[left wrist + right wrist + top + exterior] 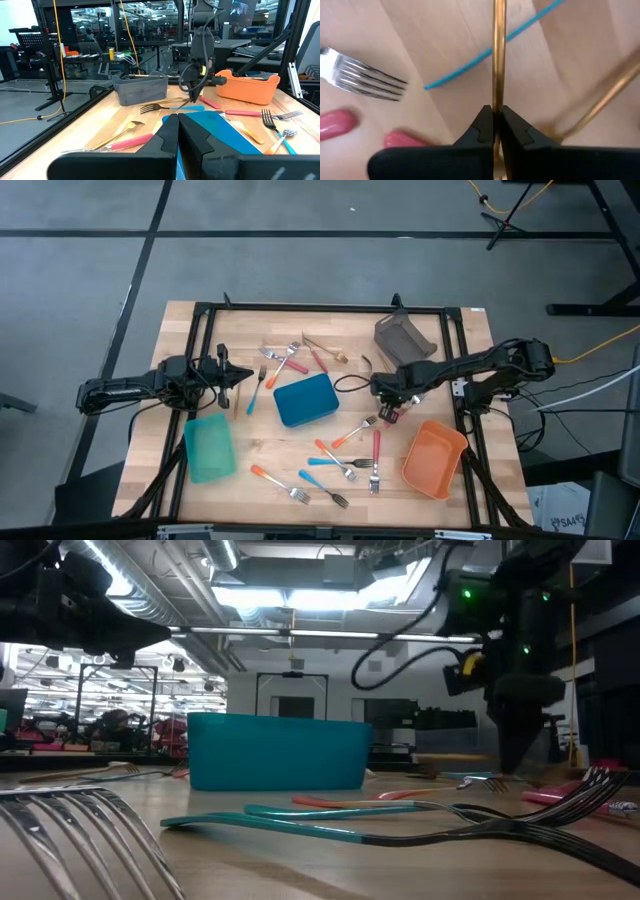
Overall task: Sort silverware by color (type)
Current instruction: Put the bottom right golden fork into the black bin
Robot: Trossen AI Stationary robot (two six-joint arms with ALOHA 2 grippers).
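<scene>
The silverware lies scattered on the wooden table (260, 320): forks with orange, red and blue handles (340, 465) near the front, more (283, 360) behind the blue bin (305, 400). My right gripper (388, 408) stands right of the blue bin, pointing down, shut on a gold utensil (498, 50). A silver fork head (365, 80) and red handles (335, 125) lie below it. My left gripper (243, 374) waits shut and level at the table's left, touching nothing. My right gripper pinches the gold utensil's slim shaft (498, 102) between its two fingertips (481, 122), coming from above and pointing down. The shaft runs on past the fingertips and, in the left wrist view, slants down below the gripper (192, 97). Whether its lower end rests on the table, I cannot tell.
A teal bin (209, 446) sits front left, an orange bin (434, 457) front right, a grey bin (403, 336) at the back right. A black frame (320, 308) rims the table. A gold fork (160, 106) lies by the grey bin.
</scene>
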